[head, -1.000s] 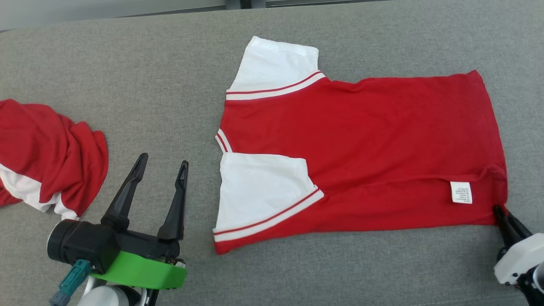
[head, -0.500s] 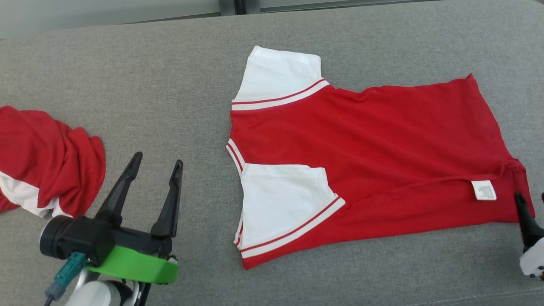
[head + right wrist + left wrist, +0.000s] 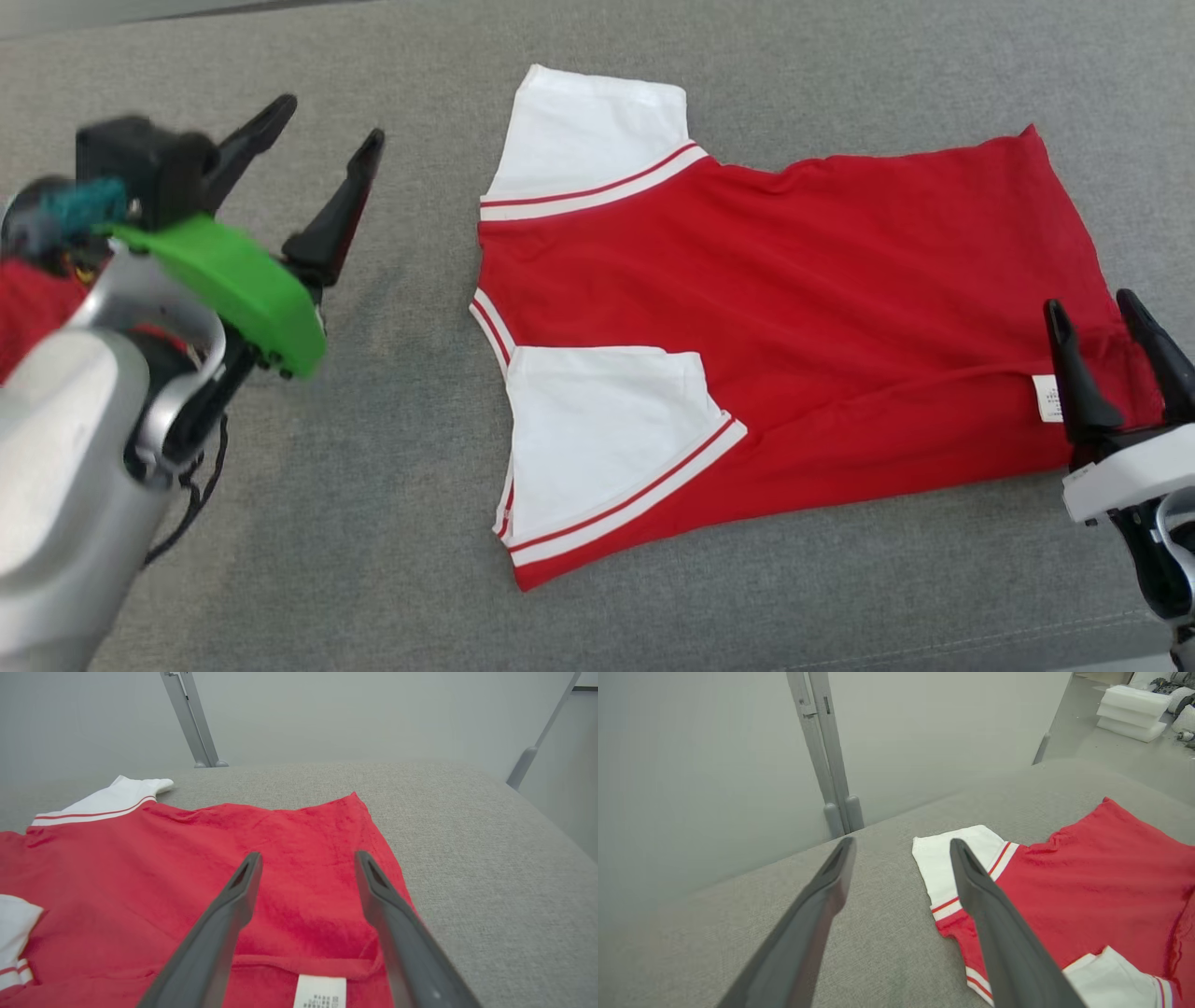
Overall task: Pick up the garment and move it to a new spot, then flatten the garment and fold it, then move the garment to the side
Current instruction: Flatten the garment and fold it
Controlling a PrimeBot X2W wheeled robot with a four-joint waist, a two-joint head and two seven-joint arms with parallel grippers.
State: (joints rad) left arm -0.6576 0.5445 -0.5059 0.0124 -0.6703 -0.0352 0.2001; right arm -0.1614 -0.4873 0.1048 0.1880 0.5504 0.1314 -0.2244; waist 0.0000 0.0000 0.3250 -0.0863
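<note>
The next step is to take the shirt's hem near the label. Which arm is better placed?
Right, I judge. The right tool stands open above the hem, beside the label of the shirt. The left tool is open too, but off the shirt, past the sleeves.

Dark-fingered left pincer (image 3: 329, 117), green bracket (image 3: 233, 280), silver forearm (image 3: 65, 448)

- garment (image 3: 840, 280): red body; white sleeves (image 3: 597, 420) edged with red-and-white stripes, the same stripes at the neckline (image 3: 490, 327)
- label (image 3: 1046, 399) at its right hem: white, dark print
- surface (image 3: 392, 420): flecked grey weave
- left gripper (image 3: 329, 119): black fingers (image 3: 331, 215), bright green mount (image 3: 233, 280), silver forearm (image 3: 65, 448)
- right gripper (image 3: 1089, 301): black fingers (image 3: 1078, 392), white housing (image 3: 1120, 481)
- cloth (image 3: 28, 308) at far left: red
</note>
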